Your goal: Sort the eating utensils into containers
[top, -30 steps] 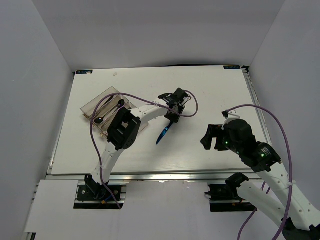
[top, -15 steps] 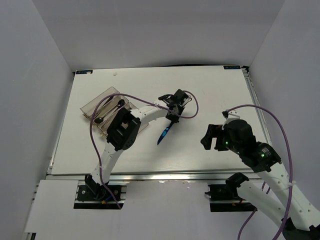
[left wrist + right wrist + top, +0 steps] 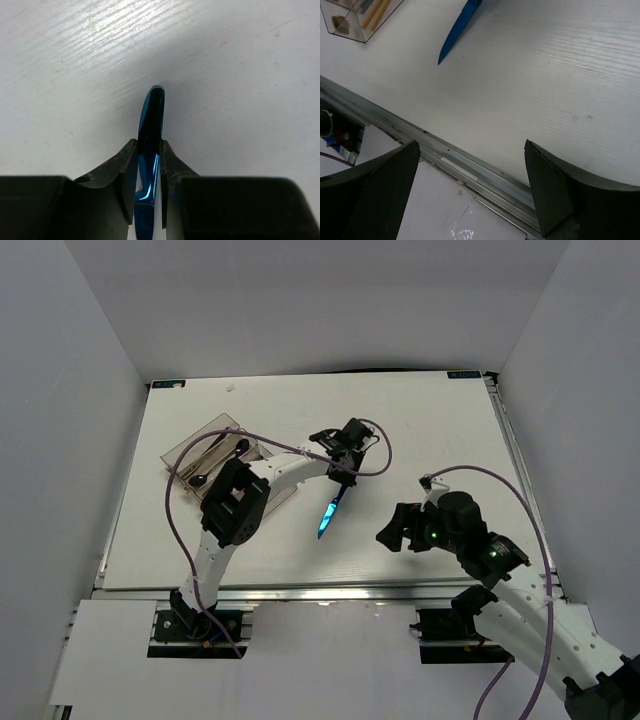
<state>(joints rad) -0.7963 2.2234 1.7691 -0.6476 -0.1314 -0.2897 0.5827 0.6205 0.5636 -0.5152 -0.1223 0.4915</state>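
Note:
My left gripper (image 3: 338, 478) is shut on the handle end of the blue knife (image 3: 328, 512), near the middle of the table. In the left wrist view the knife's handle (image 3: 151, 117) sticks out past the shut gripper (image 3: 148, 150), just over the white table. The clear organiser tray (image 3: 178, 452) lies at the back left, with black spoons (image 3: 200, 478) and other utensils in it. My right gripper (image 3: 392, 532) is open and empty, to the right of the knife. In the right wrist view the open gripper (image 3: 471, 145) hangs over the table's near edge, with the knife blade (image 3: 459, 26) and a tray corner (image 3: 351, 31) holding orange sticks (image 3: 376, 12) far off.
A metal rail (image 3: 470, 167) runs along the table's near edge. Purple cables (image 3: 185, 505) loop over both arms. White walls stand on three sides of the table (image 3: 440, 430).
My right arm has swung left and nearer to the knife. My left arm's elbow has shifted left, and the knife in the left gripper has moved a little nearer the front.

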